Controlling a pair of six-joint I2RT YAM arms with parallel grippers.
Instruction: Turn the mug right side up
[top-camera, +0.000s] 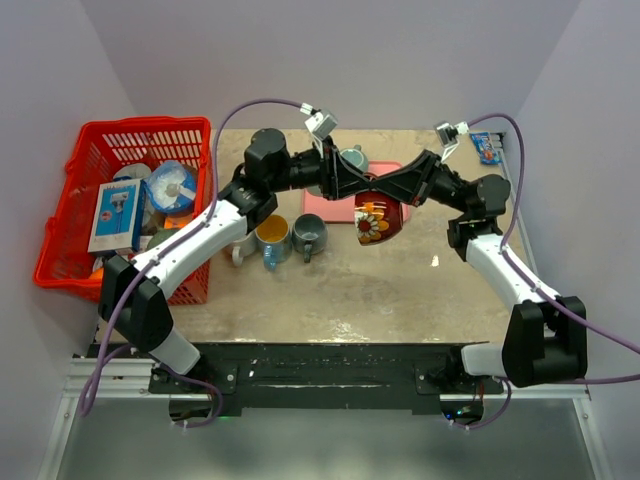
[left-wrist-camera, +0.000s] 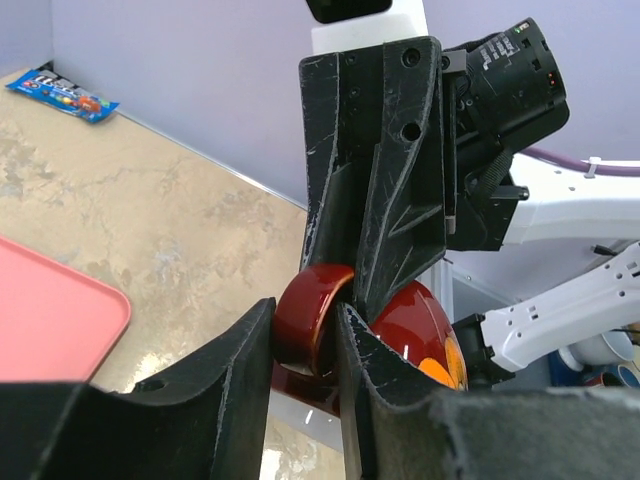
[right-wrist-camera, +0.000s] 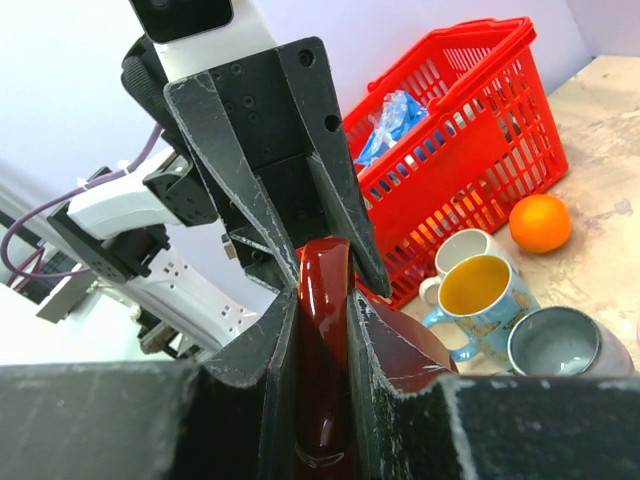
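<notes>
A red mug with a flower pattern hangs in the air over the middle of the table, held by its handle. My left gripper reaches in from the left and my right gripper from the right; they meet at the handle. In the left wrist view my left gripper has the red handle between its fingers, and the mug body is behind. In the right wrist view my right gripper is clamped tight on the handle. The mug's opening is hidden.
A red basket of items stands at the left. A pink tray lies under the grippers with a teal mug behind. A yellow-lined mug, a grey mug and a white mug stand upright. A candy packet lies far right.
</notes>
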